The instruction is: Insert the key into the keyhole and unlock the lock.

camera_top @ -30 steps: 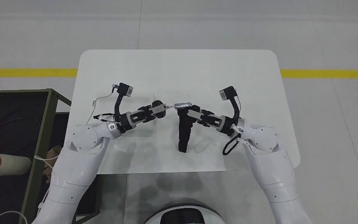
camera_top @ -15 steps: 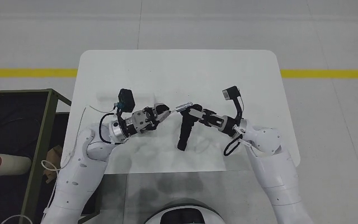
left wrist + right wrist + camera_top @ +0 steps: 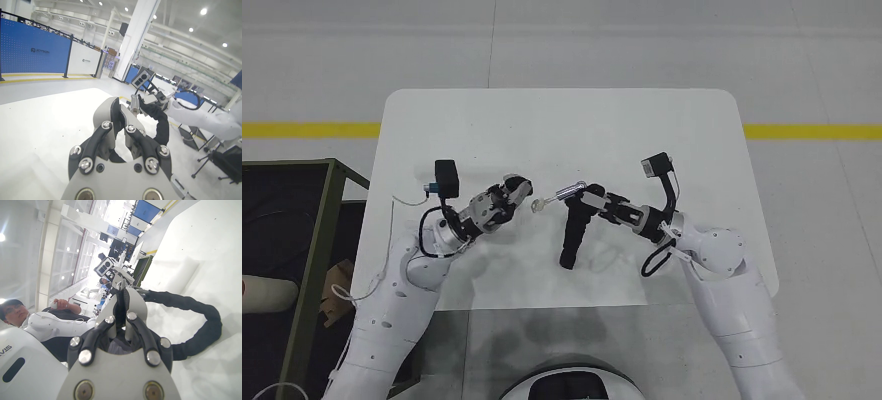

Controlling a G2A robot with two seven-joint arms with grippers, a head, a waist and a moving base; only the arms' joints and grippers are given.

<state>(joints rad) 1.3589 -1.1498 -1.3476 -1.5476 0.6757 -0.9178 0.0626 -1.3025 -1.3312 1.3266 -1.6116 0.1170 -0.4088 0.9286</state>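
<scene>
**A:** Where do the key and lock stand?

**B:** Your left claw is shut empty beside the key, which juts to the left from the lock above the middle of the white counter. Your right claw is clamped on the lock. The lock is silver-bodied, with a black sleeved cable drooping toward the near edge. The key and your left claw are near each other but apart, and the key is already in the lock.

**A:** What could go wrong?

**B:** I judge alignment the main risk. If your left claw meets the key off-centre or tilted, it may skid past the key or not turn it. The lock looks to be held off the counter, so a hard push could shove it aside. The hanging cable could also swing it.

**A:** What can't you make out?

**B:** In the left wrist view, one of the claw's fingers hides part of the key. From above, the blade's orientation is too small to tell. Whether the right claw grips the lock's metal or the cable is unclear.
</scene>
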